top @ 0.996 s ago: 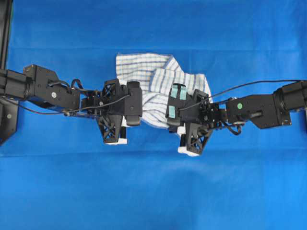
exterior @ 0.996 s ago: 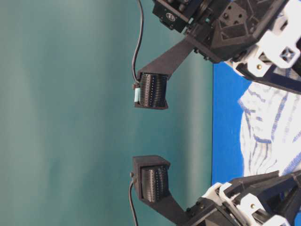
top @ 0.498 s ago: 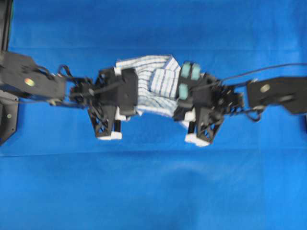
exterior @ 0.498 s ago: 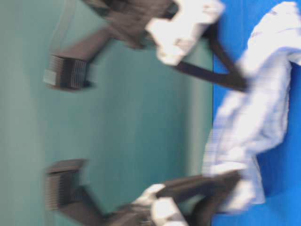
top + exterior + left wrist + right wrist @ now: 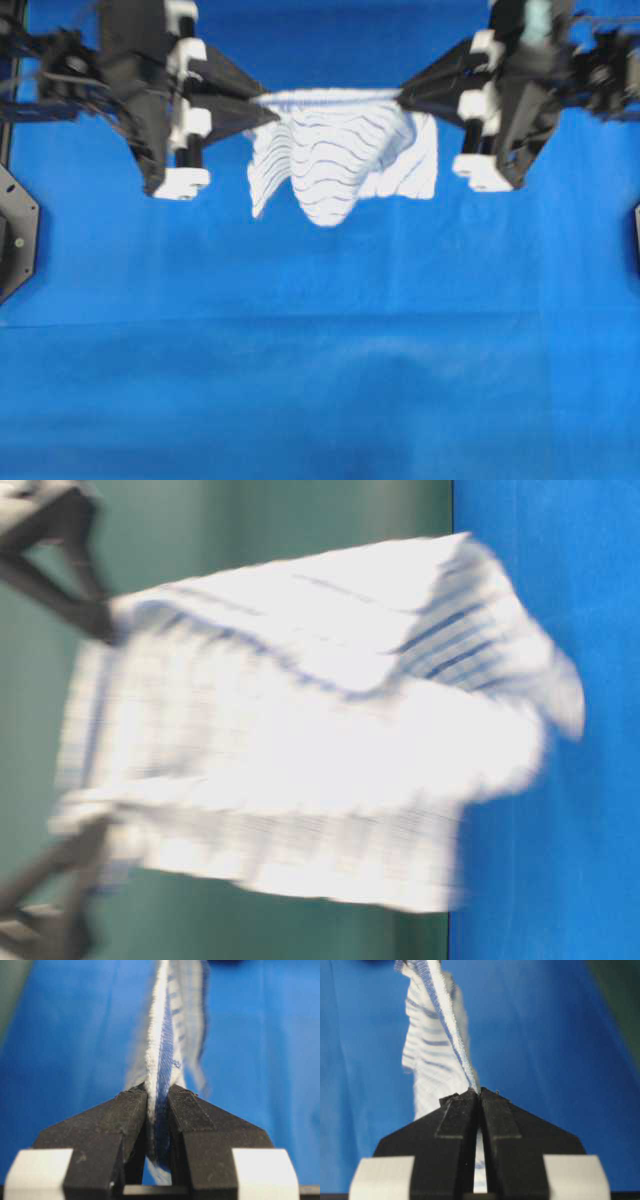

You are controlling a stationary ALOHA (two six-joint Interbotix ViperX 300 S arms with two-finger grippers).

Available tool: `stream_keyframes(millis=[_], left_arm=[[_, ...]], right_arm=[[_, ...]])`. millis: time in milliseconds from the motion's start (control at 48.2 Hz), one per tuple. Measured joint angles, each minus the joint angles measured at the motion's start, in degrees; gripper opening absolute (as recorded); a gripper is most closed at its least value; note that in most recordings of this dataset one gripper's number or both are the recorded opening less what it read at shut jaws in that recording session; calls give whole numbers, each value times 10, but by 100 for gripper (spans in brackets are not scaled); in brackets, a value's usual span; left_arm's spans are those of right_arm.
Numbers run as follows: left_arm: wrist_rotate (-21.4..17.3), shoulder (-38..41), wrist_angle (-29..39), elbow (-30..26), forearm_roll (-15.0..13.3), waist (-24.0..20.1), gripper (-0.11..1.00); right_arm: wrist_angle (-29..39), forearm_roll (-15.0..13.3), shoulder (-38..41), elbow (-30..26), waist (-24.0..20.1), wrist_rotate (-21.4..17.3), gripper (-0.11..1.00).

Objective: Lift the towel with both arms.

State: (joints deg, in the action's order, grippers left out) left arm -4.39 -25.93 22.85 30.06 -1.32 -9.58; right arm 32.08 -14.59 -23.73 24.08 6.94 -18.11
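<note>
Between the two grippers, the towel (image 5: 340,155) hangs stretched by its upper edge above the blue surface (image 5: 320,380). The left gripper (image 5: 268,108) holds one end of that edge and the right gripper (image 5: 405,92) holds the other end. The upper edge runs nearly straight between them and the cloth drapes downward, clear of the blue sheet in the table-level view.

Left wrist view: the fingers (image 5: 127,1120) are clamped on the towel hem (image 5: 160,1060), which passes between the two tips and runs straight away from the camera. Right wrist view: the fingers (image 5: 460,1125) are pressed together on the striped edge (image 5: 440,1005), with the cloth emerging at the tips.

Limits of visibility: the table-level view is heavily blurred; the towel (image 5: 300,760) fills most of it, and only dark finger shapes appear at the left margin. The overhead view cuts both arms off at the top and side edges, and the cloth stripes are smeared.

Arm pose: in the overhead view both grippers sit near the top edge, tips pointing inward toward each other, well apart, with white blocks (image 5: 182,182) facing the lower edge.
</note>
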Motion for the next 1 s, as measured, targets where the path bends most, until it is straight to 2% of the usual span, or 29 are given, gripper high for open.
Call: stream_keyframes(millis=[311, 498, 644, 996], left_arm=[[-46, -20, 44, -96, 1, -3, 6], [-54, -14, 78, -156, 1, -9, 6], [-54, -7, 92, -179, 1, -10, 6], [-54, -1, 107, -183, 1, -9, 6]], right_arm=[[74, -48, -11, -112, -2, 2, 2], [98, -60, -11, -163, -2, 18, 2], [102, -61, -11, -179, -2, 28, 2], [112, -61, -3, -180, -8, 53, 2]])
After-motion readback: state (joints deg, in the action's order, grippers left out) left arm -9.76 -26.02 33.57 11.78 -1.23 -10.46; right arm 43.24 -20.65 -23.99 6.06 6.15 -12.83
